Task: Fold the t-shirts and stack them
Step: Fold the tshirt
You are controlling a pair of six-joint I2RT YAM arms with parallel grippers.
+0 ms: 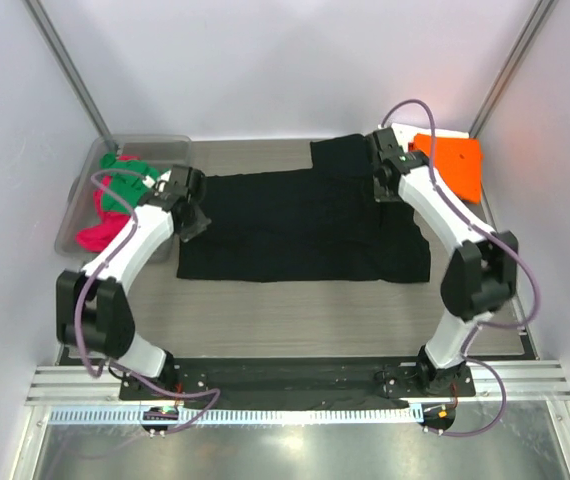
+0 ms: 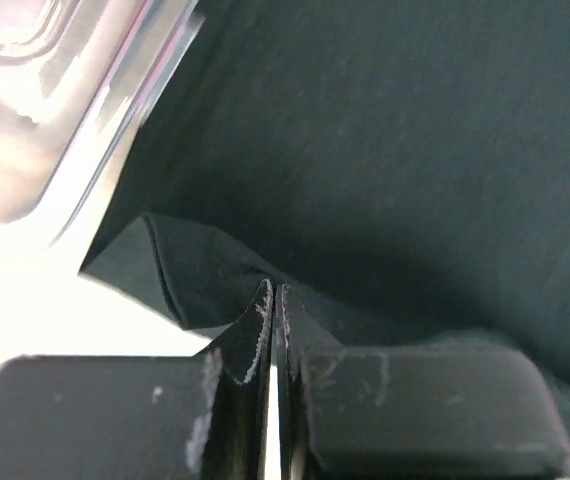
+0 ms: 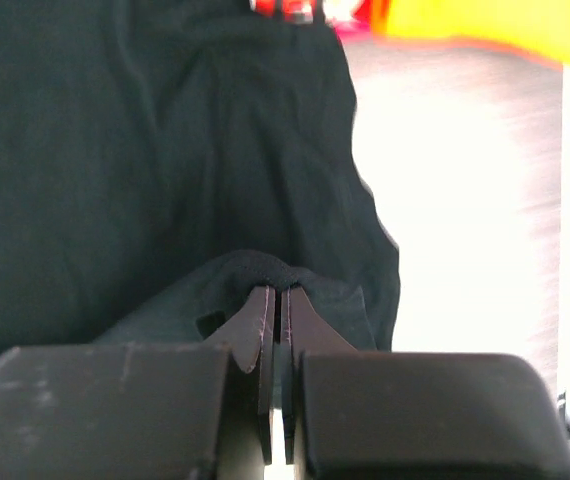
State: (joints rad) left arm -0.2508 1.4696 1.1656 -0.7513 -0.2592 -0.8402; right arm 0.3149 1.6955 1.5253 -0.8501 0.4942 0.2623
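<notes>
Black t-shirt (image 1: 305,225), one; orange t-shirt (image 1: 457,165), one.

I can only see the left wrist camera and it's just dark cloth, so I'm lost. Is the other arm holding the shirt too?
Observer: Yes. The right gripper is shut on a bunched fold of the black cloth t-shirt, near its far right corner.
Operator: Is the shirt all scrunched up?
Observer: No, it lies mostly spread flat across the middle of the table, with one part sticking out on the far side.
Operator: Are there more shirts?
Observer: A bright orange cloth t-shirt lies at the far right corner, and green cloth and magenta cloth sit in the clear plastic bin on the left.
</notes>
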